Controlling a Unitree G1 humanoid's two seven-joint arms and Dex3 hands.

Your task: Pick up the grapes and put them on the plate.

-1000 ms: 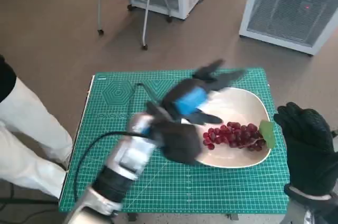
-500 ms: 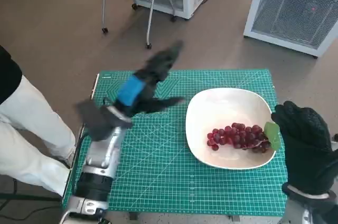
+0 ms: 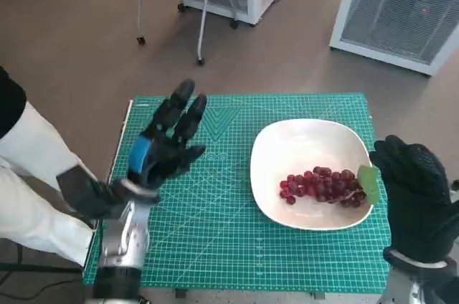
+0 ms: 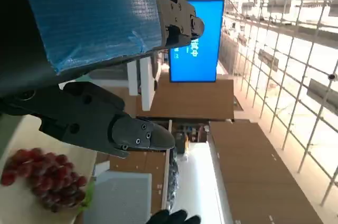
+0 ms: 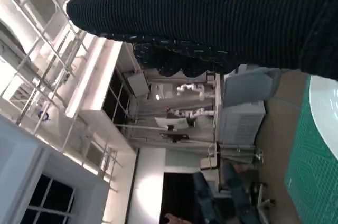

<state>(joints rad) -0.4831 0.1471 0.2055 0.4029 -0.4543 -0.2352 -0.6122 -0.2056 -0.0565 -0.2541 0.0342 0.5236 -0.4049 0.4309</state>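
At the near right, the gloved right hand (image 3: 418, 196) hangs beside the plate (image 3: 301, 139); whether its fingers are closed cannot be told. The grapes (image 3: 320, 184) lie in the plate's near right part, long axis left-right, leaf rightward. The left hand (image 3: 163, 148) hovers left, fingers spread, holding nothing. The left wrist view alone shows a blue screen (image 4: 196, 44).
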